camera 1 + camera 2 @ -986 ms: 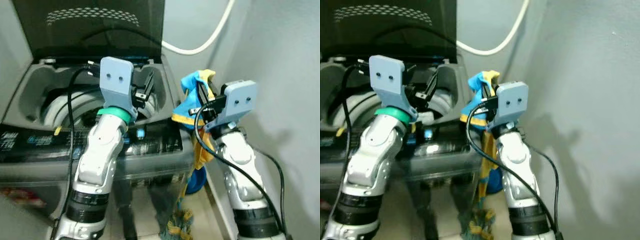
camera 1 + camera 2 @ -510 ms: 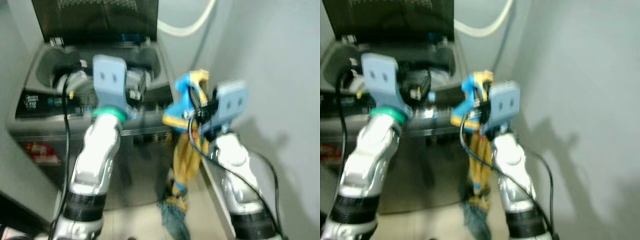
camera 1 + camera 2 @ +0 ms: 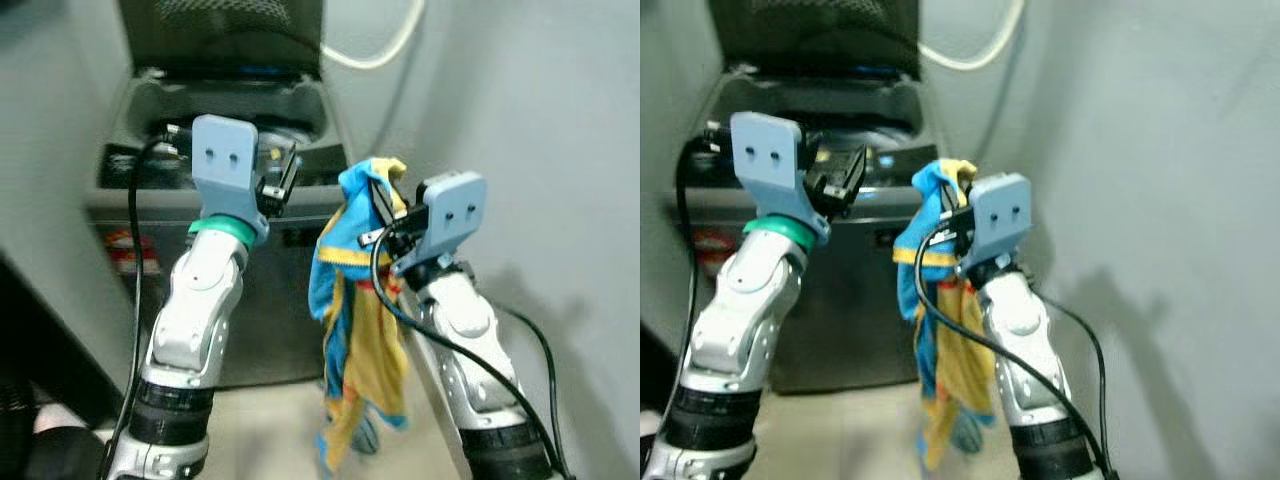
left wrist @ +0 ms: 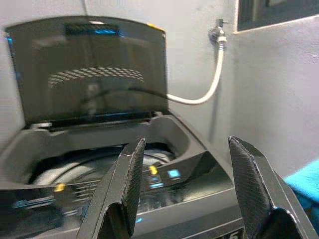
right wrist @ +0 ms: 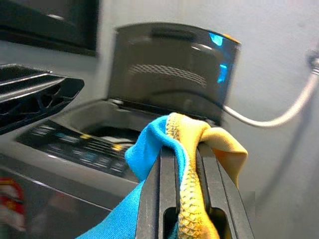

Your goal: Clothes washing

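Washing machine (image 3: 215, 250): you face a grey top-loader set in a corner between pale walls; its dark lid (image 4: 89, 74) stands upright at the back and the tub opening below it is exposed
Control strip (image 4: 99, 191): along the machine's front edge you can see small lit blue and yellow marks
Hose (image 4: 212, 82): a white hose drops from a wall tap (image 4: 219, 32) and curves in behind the lid, on the machine's right side
Cloth (image 3: 355, 330): your task item, a blue and yellow garment, hangs in the air just off the machine's right front corner, trailing down toward the floor (image 3: 270, 420); none of it is inside the tub
Right tool (image 5: 187, 169): you have it clamped on the top fold of the cloth, the two black fingers (image 5: 167, 194) pressed close with fabric bunched between them, raised beside the machine's right side
Left tool (image 4: 187, 184): raised in front of the machine's front edge, pointing at the open tub; its fingers (image 4: 129, 184) are spread apart with nothing between them
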`<state>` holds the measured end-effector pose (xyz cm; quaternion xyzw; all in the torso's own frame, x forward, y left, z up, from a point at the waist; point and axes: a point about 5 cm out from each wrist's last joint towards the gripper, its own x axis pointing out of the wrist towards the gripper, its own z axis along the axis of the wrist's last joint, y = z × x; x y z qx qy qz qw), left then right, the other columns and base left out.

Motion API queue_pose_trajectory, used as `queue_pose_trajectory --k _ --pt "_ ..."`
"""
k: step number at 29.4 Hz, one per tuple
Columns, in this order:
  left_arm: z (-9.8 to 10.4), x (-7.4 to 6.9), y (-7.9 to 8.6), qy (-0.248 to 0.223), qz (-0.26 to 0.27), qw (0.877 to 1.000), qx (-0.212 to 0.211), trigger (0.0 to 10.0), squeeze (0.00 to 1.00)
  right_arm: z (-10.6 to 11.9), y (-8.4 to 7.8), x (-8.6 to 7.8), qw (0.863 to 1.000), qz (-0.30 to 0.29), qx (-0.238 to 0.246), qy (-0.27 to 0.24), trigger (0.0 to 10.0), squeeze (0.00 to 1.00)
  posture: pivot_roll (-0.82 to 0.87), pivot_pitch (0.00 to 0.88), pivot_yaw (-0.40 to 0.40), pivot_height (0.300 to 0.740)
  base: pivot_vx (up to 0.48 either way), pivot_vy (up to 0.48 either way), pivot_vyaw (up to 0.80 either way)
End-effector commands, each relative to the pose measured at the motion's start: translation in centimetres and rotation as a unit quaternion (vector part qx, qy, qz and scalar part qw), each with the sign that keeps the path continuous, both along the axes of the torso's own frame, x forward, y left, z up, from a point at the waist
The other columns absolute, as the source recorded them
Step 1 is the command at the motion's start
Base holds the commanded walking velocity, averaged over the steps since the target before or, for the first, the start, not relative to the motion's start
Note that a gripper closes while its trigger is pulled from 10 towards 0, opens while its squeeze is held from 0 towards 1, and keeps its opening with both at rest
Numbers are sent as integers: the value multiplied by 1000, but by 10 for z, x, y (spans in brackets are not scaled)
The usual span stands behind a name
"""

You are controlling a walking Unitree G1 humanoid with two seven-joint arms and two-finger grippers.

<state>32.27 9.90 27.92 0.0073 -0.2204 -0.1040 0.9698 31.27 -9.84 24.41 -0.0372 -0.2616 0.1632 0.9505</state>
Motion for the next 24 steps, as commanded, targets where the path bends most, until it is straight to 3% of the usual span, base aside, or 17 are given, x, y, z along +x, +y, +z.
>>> queue_pose_trajectory --k 1,22,24 --pt "-3 0 -1 5 2 1000 8 10000 0 6 0 -1 1000 1 1 -11 10000 0 70 0 2 720 0 0 788" --pt "-9 3 -1 16 13 999 25 10000 0 1 -3 1 1000 -6 1 -1 10000 0 70 0 0 720 0 0 785" --pt "-10 4 -1 19 14 999 24 10000 0 0 -6 4 1000 -22 9 5 10000 0 70 0 2 720 0 0 0"
